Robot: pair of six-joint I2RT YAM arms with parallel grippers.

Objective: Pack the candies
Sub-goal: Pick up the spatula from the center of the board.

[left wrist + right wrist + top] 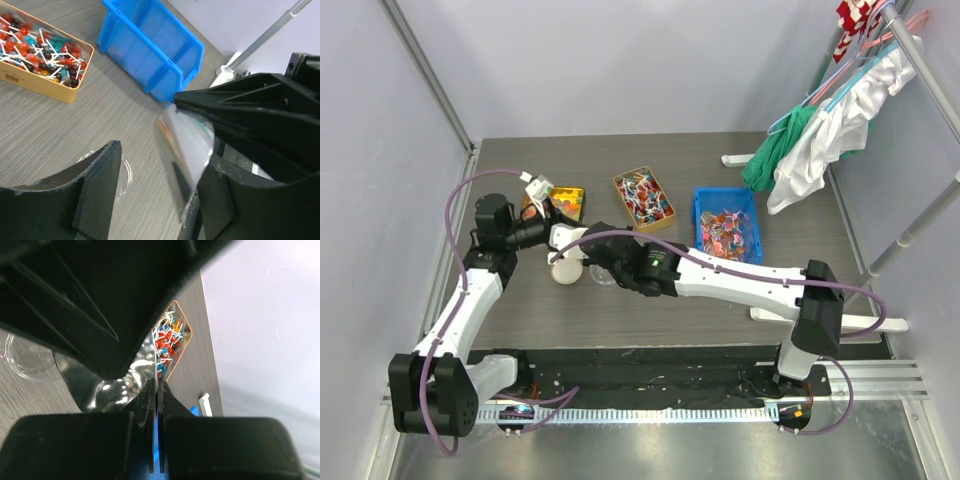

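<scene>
Grey wood-grain tabletop, closed in by pale walls, carries everything. The candies [725, 232], a heap of red, blue and white wrapped pieces, lie in a blue bin [724, 192] right of centre. Just left of it an open gold tin [65, 92] holds more sweets [40, 52], red, dark and teal, with white sticks.

In front of the tin, above the table, the right gripper [156, 385] has its jaws pinched flat on the edge of a clear plastic film [185, 150], which hangs shiny and crumpled. The left gripper [160, 170] faces it with its jaws apart on either side of the film. One finger [97, 190] stands clear of it; the other is just beside the film's lower edge, and contact there cannot be told.

A clear round lid [125, 175] lies on the table beneath, beside a white rounded object [567, 270]. An orange-yellow box [568, 198] sits by the left wrist. Green and white clothes [810, 140] hang at the far right corner.
</scene>
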